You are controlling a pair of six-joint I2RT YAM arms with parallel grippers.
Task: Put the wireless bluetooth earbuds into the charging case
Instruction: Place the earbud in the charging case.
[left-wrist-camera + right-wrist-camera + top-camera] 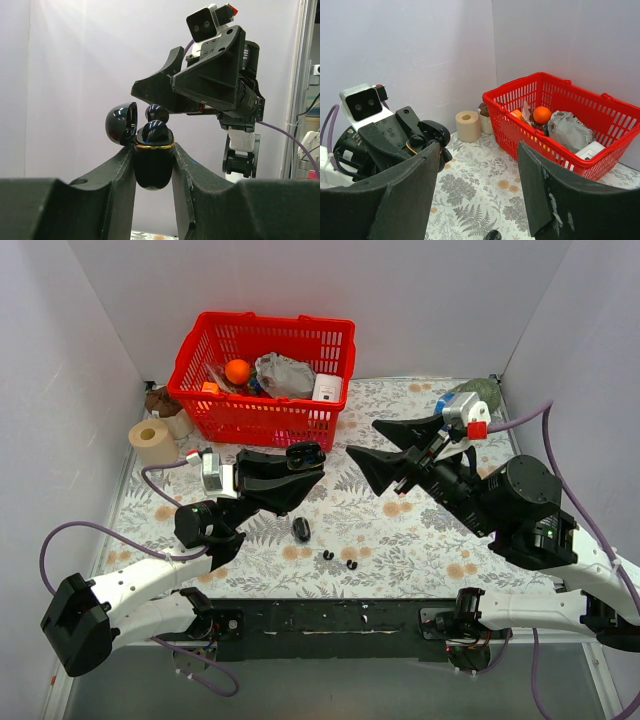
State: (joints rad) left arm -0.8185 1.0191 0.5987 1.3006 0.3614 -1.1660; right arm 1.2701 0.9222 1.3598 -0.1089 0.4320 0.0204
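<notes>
Left hand point(154, 150): closed on the charging case point(153, 172), with 1 matte black finger against each flank. The case is a glossy black egg shape with a thin gold band at its rim. In the left wrist view its long axis stands upright, mouth upward, and the domed lid point(121, 123) is swung open to the left.

Right hand point(362, 438): open and empty, raised above the counter point(400, 540). Its 2 wedge-shaped fingers point toward the case, near it but apart.

First earbud point(328, 555) and second earbud point(351, 565): seated in the open charging case. Which way they point can't be told.

Larger rounded black piece point(301, 529): lying on the counter near 2 tiny black bits.

Red plastic lattice basket point(200, 405): standing at the back.
</notes>
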